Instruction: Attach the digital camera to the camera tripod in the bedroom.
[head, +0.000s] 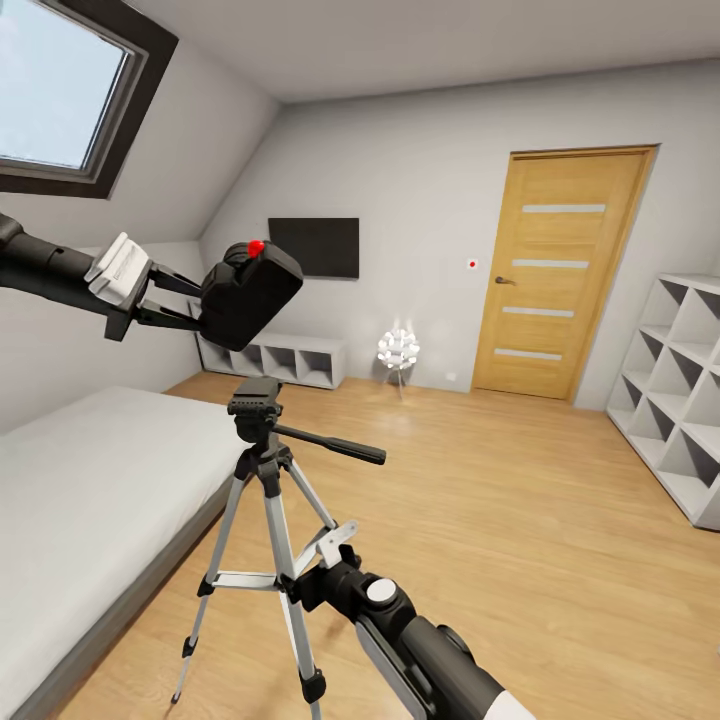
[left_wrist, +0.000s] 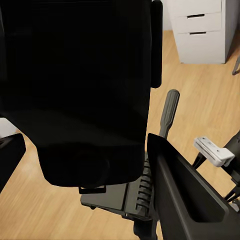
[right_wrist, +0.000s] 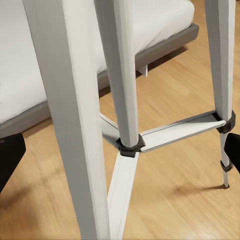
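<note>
Now the digital camera (head: 250, 292) is pinched in the left gripper (head: 185, 298), held in the air above and a bit left of the camera tripod (head: 262, 470), whose head (head: 254, 398) sits bare beside the bed (head: 90, 500). The right gripper (head: 318, 560) is parked close to the tripod legs; whether it's spread or clamped can't be told. For the mount, the cam's base should be levelled, centred over the head plate w/ the pan handle (head: 330, 446) cleared, then lowered straight and slowly. In the left wrist view the head (left_wrist: 125, 197) is seen just beyond the cam body (left_wrist: 80, 90), so alignment looks near.
</note>
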